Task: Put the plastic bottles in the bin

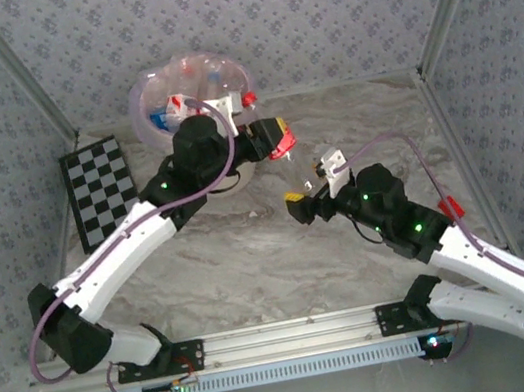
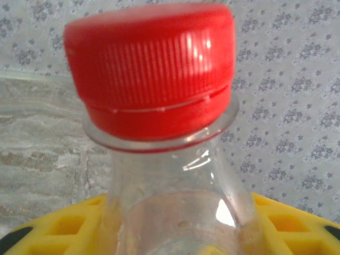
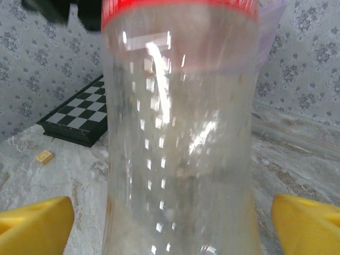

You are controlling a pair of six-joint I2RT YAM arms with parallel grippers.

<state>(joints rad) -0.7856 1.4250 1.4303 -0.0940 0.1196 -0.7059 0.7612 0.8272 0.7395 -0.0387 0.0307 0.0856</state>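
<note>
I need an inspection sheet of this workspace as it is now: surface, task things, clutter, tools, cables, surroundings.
Surface: marbled grey tabletop.
Job's things: round cream-white bin with pink bag at the far edge, with several plastic bottles inside; one clear red-capped plastic bottle between both tools.
Clutter: black-and-white checkerboard; small tan block near it.
Grippers: left tool closed on that bottle below its cap; right tool open, with its fingers clear of the bottle.
Cables: purple cables run along both arms in loose loops.
Surroundings: grey patterned walls; metal frame posts.
</note>
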